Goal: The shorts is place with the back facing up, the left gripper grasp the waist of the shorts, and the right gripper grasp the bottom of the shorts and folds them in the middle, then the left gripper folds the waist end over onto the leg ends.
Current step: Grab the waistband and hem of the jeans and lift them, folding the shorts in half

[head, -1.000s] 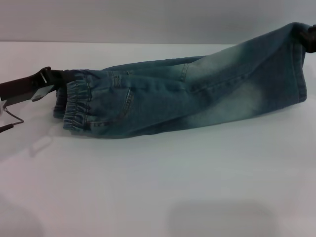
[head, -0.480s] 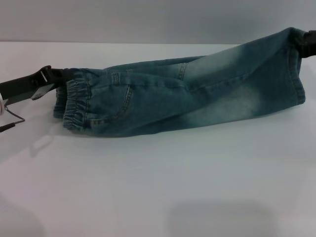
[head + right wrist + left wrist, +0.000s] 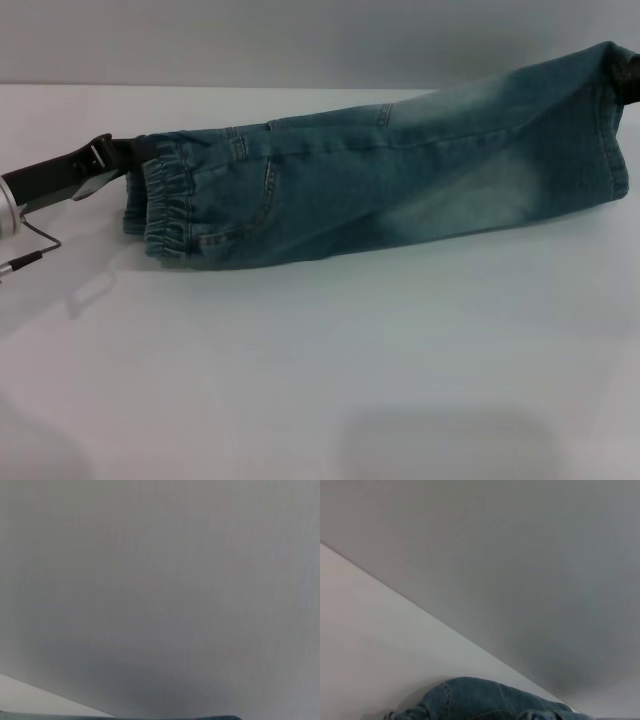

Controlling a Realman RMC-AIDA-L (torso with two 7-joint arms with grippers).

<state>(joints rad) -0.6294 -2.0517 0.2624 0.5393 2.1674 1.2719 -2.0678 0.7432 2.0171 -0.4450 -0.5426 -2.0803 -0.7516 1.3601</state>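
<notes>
Denim shorts [image 3: 380, 185] are being held doubled lengthwise; waist [image 3: 165, 215] clenched by left gripper [image 3: 125, 155] at 9 o'clock, leg ends [image 3: 610, 150] by right gripper [image 3: 628, 85] at 2 o'clock. Slack risks misaligned layers.

No legible text or markings anywhere.

Work surface before me: a plain white table [image 3: 320, 370] running back to a grey wall. Lying directly on it, the folded denim shorts [image 3: 380, 185], their gathered waist [image 3: 165, 205] at my left and leg ends [image 3: 610, 140] raised at far right.
</notes>
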